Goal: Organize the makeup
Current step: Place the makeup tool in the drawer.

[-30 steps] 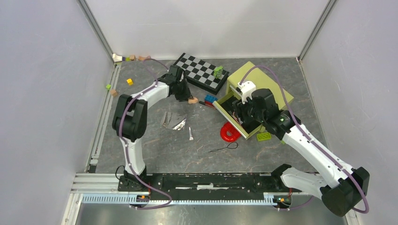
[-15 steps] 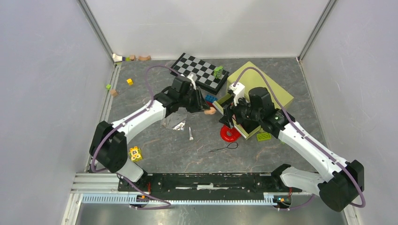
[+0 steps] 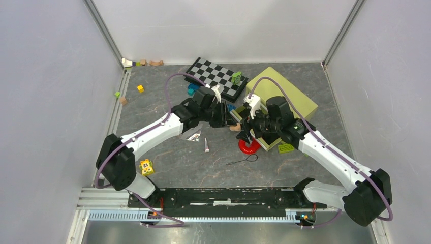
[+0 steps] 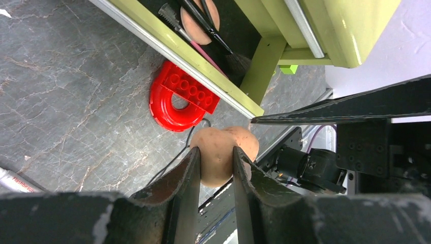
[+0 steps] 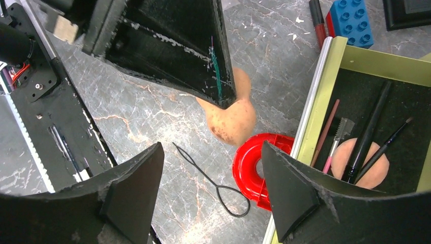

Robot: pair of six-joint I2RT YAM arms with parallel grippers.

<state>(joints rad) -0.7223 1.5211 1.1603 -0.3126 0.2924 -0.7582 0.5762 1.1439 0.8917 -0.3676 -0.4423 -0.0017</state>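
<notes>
Over the middle of the bench (image 3: 213, 173), beside the green drawer (image 4: 183, 53), the left tool (image 4: 216, 152) pinched a peach sponge (image 4: 219, 145); the right tool (image 5: 211, 150) gaped wide nearby

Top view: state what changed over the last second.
The left gripper, shut on the peach sponge, carried it right toward the green drawer. The right gripper left the drawer to meet it, open. Red ring, checkerboard and drawer stayed put.
</notes>
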